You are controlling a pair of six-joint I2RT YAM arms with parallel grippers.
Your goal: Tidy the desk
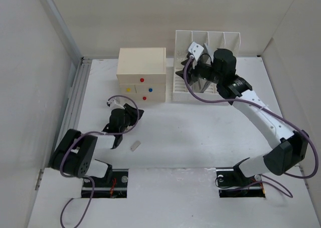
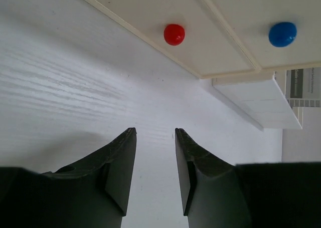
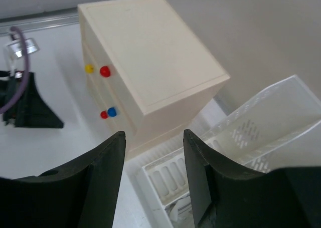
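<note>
Currently the counter [image 1: 190, 133] lies flat beneath both arms and fills most of the top view. Its long axis runs left to right across that view. The grey rail [image 1: 75, 102] follows its left edge from near to far.

Left claw [image 2: 155, 133]: released, jaws a narrow gap apart with nothing between them. It sits low over the left part of the counter and points at the front of the drawer box [image 1: 141, 62]. I see a red knob [image 2: 174, 34] and a blue knob [image 2: 282, 33] ahead of it, well apart from the fingertips.

Right claw [image 3: 154, 134]: released, jaws standing wider, nothing gripped. It hangs above the file rack [image 1: 230, 40] at the far side of the counter, looking down on the rack and the top of the box.

The drawer box stands at the far middle of the counter, just beside the rack and to its left. I cannot tell whether the two touch. Its knobbed front faces the arms.

A small pale oblong piece [image 1: 135, 145] lies on the counter near the left arm, just to its right, with its length set diagonally. I cannot tell what it is.
</note>
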